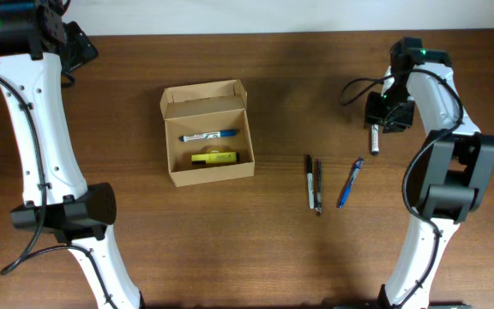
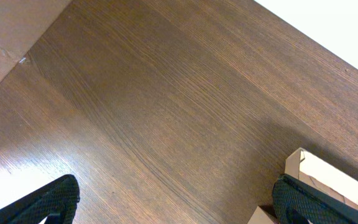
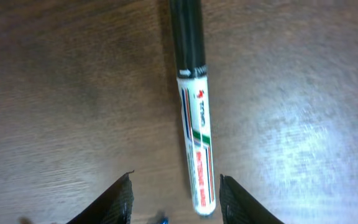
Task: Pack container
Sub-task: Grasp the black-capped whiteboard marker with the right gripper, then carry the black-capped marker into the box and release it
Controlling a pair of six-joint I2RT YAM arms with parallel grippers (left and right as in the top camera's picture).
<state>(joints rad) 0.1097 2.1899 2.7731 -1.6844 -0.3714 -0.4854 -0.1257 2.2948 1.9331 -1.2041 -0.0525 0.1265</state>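
Observation:
The container [image 1: 207, 133] is a small tan cardboard box with its flap lid open at the back, left of the table's middle. Inside lie a blue-capped white marker [image 1: 208, 136] and a yellow highlighter [image 1: 213, 157]. A corner of the box [image 2: 316, 169] shows by my left gripper [image 2: 179, 205], which is open wide over bare wood at the far left [image 1: 75, 43]. My right gripper [image 3: 176, 199] is open at the far right [image 1: 384, 116], its fingers on either side of a white marker with a black cap [image 3: 194, 124] lying on the table [image 1: 374, 137], not touching it.
A black-capped white marker and a black pen [image 1: 313, 182] lie side by side right of the box. A blue pen [image 1: 350, 182] lies slanted beside them, below my right gripper; its tip [image 3: 162, 219] shows in the right wrist view. The table's far edge [image 2: 328, 37] is close to the left arm.

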